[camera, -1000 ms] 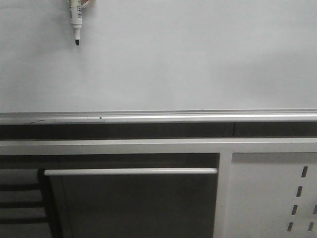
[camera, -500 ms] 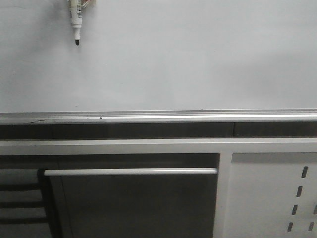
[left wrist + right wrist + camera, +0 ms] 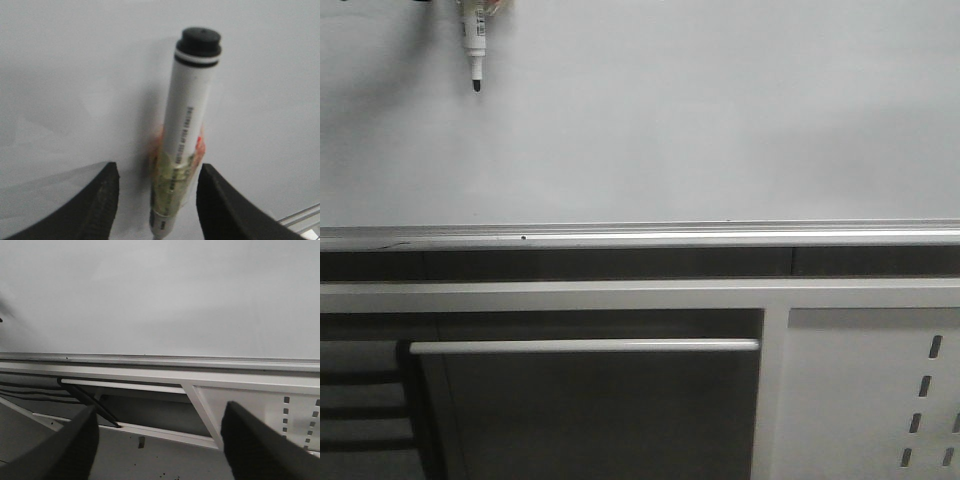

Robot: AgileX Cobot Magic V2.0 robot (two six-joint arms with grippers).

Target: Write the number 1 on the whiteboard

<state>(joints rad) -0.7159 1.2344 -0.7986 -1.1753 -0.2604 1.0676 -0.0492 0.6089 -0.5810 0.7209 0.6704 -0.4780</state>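
Observation:
The whiteboard point(image 3: 700, 130) fills the upper half of the front view, pale and bare. The number 1 is out of view. A white marker pen point(image 3: 473, 40) with a black tip sits at the board's far left, tip pointing toward the near rail. In the left wrist view the pen point(image 3: 187, 115), wrapped in clear tape, sits between the fingers of my left gripper point(image 3: 159, 170). The gripper is open, with a gap on each side of the pen. My right gripper point(image 3: 160, 410) is open and holds nothing, off the whiteboard's point(image 3: 165, 295) near edge.
A silver aluminium rail point(image 3: 640, 237) runs along the board's near edge. Below it are a white frame bar point(image 3: 580, 346) and a white perforated panel point(image 3: 870, 400) at the right. Dark cables point(image 3: 35, 390) and speckled floor point(image 3: 150, 460) show under the right gripper.
The pen stays almost in place, its tip at the same spot. A dark sliver has come into the top left edge of the front view.

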